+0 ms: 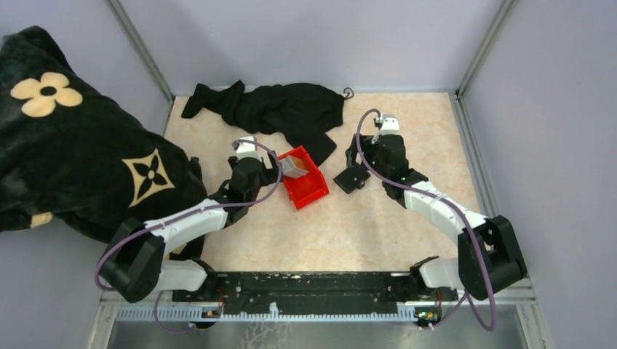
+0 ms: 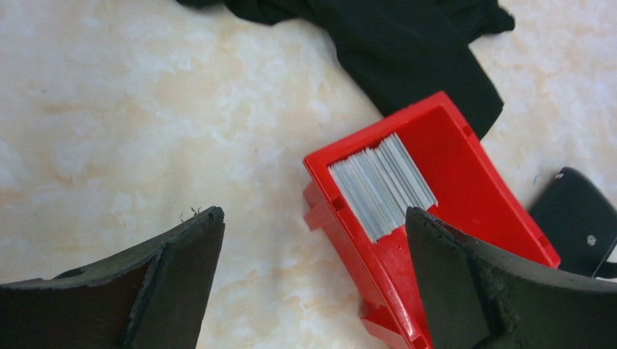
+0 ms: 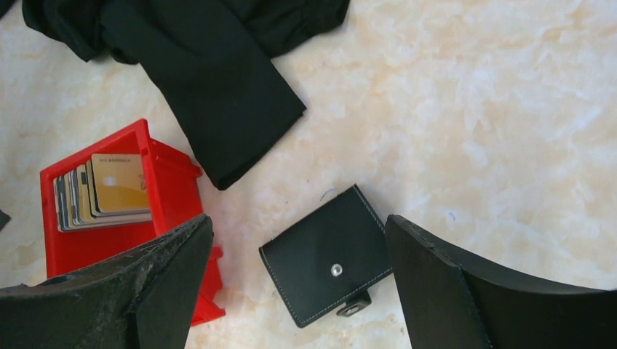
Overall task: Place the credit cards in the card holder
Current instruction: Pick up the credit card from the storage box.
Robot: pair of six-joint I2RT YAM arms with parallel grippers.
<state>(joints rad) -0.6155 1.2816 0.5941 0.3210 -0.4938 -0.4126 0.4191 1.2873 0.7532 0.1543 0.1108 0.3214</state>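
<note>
The credit cards (image 2: 382, 185) stand as a stack on edge inside a red bin (image 2: 466, 182); in the right wrist view the cards (image 3: 105, 190) show a gold face. The card holder (image 3: 327, 254), a closed black wallet with a metal snap, lies flat on the table right of the bin (image 1: 305, 185); it also shows in the top view (image 1: 349, 179). My left gripper (image 2: 313, 240) is open at the bin's far left corner, holding nothing. My right gripper (image 3: 298, 254) is open above the card holder, which lies between its fingers, untouched.
A black garment (image 1: 280, 109) lies crumpled behind the bin and holder. A large black blanket with tan flowers (image 1: 65, 138) covers the left side. Grey walls bound the marble-patterned table (image 1: 349, 225).
</note>
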